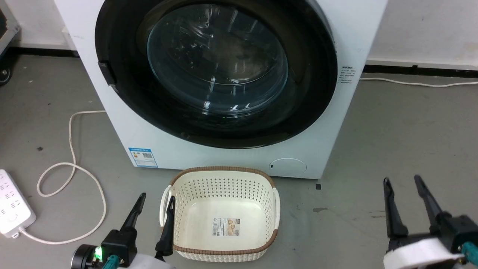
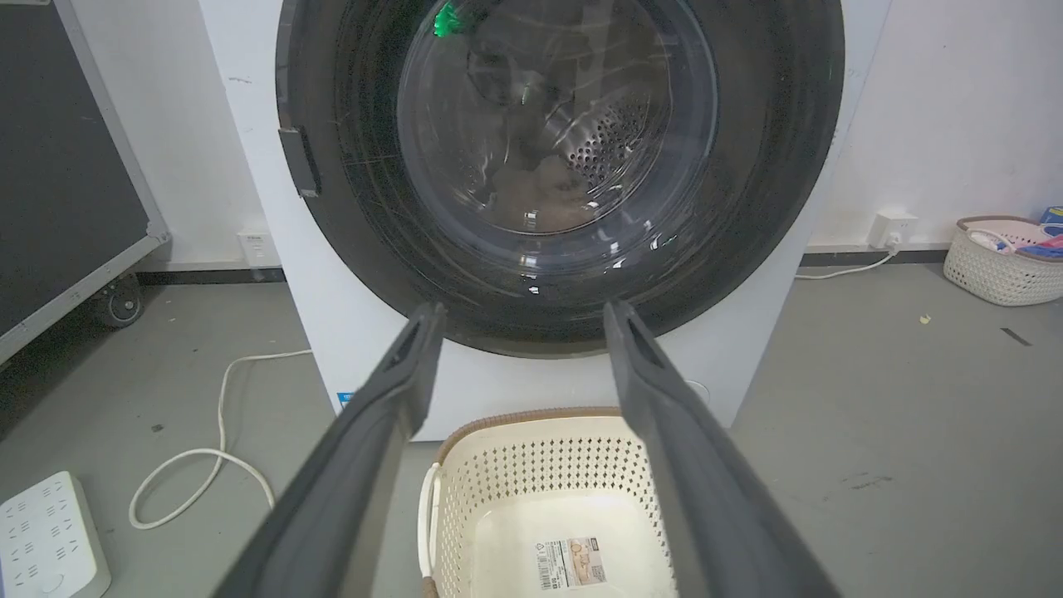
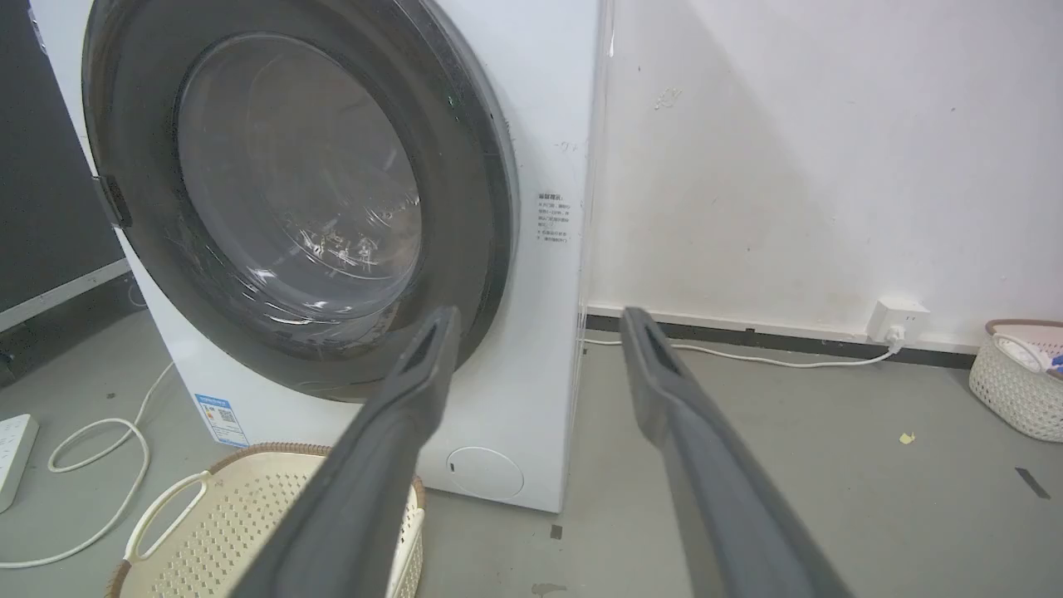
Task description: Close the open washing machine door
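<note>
You have a grey floor [image 1: 392, 130] and a white wall [image 1: 410, 30]. The washing machine [image 1: 231, 160] fills the upper middle of the head view, and the washing machine door [image 1: 310, 93] lies flat against its front. A cream basket [image 1: 224, 169] sits just below, with a power strip [image 1: 11, 205] at the left edge. Your left gripper [image 1: 157, 197] rests lower left and your right gripper [image 1: 402, 179] lower right, each with fingers spread and holding nothing.

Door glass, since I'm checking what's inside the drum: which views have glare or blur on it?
Head view: washing machine door streaked with white reflections, inside dark. Left wrist view: clearest, drum holes visible, green glint. Right wrist view: oblique, hazy highlights.
</note>
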You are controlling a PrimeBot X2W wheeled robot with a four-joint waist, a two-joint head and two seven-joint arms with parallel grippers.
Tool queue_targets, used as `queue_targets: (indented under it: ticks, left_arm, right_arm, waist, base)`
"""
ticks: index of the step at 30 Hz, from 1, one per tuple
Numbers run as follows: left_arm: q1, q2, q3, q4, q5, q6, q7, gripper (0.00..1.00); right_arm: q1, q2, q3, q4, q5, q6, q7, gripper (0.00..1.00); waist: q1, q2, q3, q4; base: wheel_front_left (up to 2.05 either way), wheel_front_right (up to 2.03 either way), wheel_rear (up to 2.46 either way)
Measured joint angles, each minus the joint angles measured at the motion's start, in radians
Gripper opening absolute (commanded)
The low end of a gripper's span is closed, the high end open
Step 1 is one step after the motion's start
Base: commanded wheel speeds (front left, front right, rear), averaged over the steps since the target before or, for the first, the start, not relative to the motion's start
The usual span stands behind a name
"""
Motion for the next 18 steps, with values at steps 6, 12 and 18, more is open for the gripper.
queue_targets:
  ticks: [6, 12, 18]
  left_arm:
    - [0.016, -0.006, 0.001, 0.008, 0.0, 0.0, 0.0, 1.0]
    - [0.015, -0.007, 0.0, 0.011, 0.002, 0.0, 0.002, 0.0]
    - [0.015, -0.007, 0.0, 0.009, 0.002, 0.001, 0.011, 0.0]
  right_arm:
    - [0.05, 0.002, 0.012, -0.02, 0.001, 0.0, 0.0, 1.0]
    - [0.05, 0.002, 0.014, -0.018, 0.0, 0.0, 0.0, 0.0]
    - [0.05, 0.002, 0.015, -0.018, 0.0, 0.0, 0.011, 0.0]
  waist:
    - [0.0002, 0.0, -0.01, -0.003]
    - [0.0003, 0.0, -0.012, -0.001]
    - [0.0003, 0.0, -0.012, -0.001]
  base:
    - [0.0, 0.0, 0.0]
    - [0.0, 0.0, 0.0]
    - [0.0, 0.0, 0.0]
